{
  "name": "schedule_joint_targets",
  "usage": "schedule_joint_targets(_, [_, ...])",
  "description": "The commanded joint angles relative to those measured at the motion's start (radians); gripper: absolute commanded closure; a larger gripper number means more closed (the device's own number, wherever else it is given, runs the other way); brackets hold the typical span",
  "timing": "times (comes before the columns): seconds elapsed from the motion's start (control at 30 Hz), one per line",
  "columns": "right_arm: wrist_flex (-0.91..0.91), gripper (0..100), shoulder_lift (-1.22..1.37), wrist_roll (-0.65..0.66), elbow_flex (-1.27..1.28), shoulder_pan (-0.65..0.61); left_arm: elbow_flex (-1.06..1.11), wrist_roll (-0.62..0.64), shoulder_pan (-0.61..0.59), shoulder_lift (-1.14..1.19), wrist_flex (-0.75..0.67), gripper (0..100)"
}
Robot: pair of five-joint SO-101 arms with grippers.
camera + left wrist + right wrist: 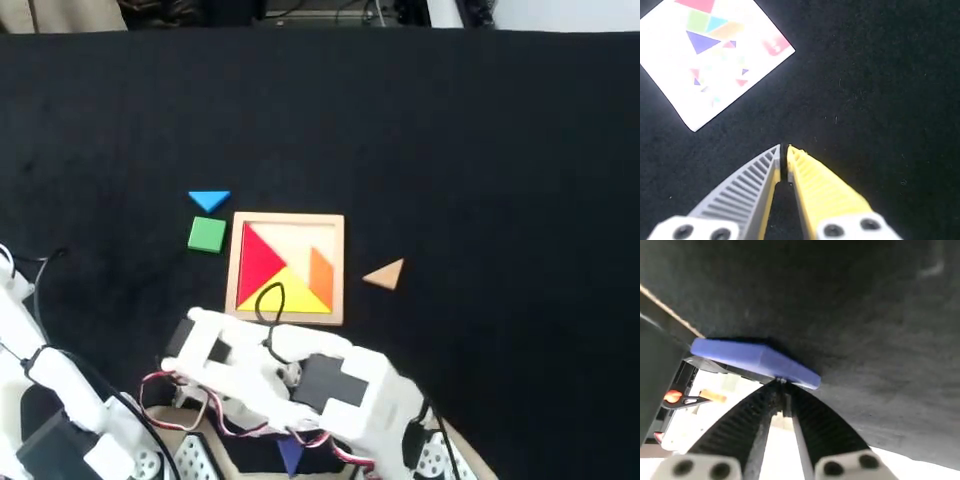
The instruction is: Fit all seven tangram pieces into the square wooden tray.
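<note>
The square wooden tray [287,222] lies mid-table and holds a red triangle [258,256], a yellow triangle [290,290] and an orange parallelogram [321,272]. A blue triangle [209,200] and a green square [207,234] lie left of the tray. A tan triangle [384,274] lies to its right. A dark blue piece [290,455] [755,360] sits at the table's front edge under the right arm. My right gripper [783,386] is shut, with its tips against that piece's edge. My left gripper [784,150] is shut and empty over the black cloth.
A white card [710,55] printed with tangram figures lies on the cloth ahead of the left gripper. The right arm's white body [300,375] stretches along the tray's near side. The left arm [60,400] stands at the table's near left corner.
</note>
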Motion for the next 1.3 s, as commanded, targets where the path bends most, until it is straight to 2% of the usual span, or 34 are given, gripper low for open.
schedule_joint_targets(0.0, [-0.015, 98.8, -0.001, -0.012, -0.068, 0.029, -0.054, 0.008, -0.002, -0.029, -0.006, 96])
schedule_joint_targets(0.3, [-0.015, 98.8, -0.001, -0.092, -0.262, 0.302, -0.038, 0.006, -0.01, -0.028, -0.008, 96])
schedule_joint_targets(0.43, [0.0, 98.8, -0.004, -0.1, -0.325, 0.356, -0.022, 0.006, -0.01, -0.028, -0.012, 96])
schedule_joint_targets(0.57, [0.104, 98.8, -0.076, -0.055, -0.306, 0.25, -0.027, 0.006, -0.01, -0.028, -0.011, 96])
schedule_joint_targets(0.73, [0.098, 98.8, -0.251, -0.081, -0.194, 0.066, -0.031, 0.006, -0.01, -0.028, -0.012, 96])
schedule_joint_targets(0.87, [0.097, 98.8, -0.269, -0.084, -0.16, 0.055, -0.031, 0.006, -0.01, -0.028, -0.012, 96])
schedule_joint_targets(1.0, [0.098, 98.8, -0.162, -0.083, -0.16, 0.055, -0.031, 0.006, -0.004, -0.028, -0.012, 96])
schedule_joint_targets(1.27, [0.049, 98.8, -0.076, -0.089, -0.159, -0.058, -0.031, 0.008, -0.002, -0.028, -0.014, 96])
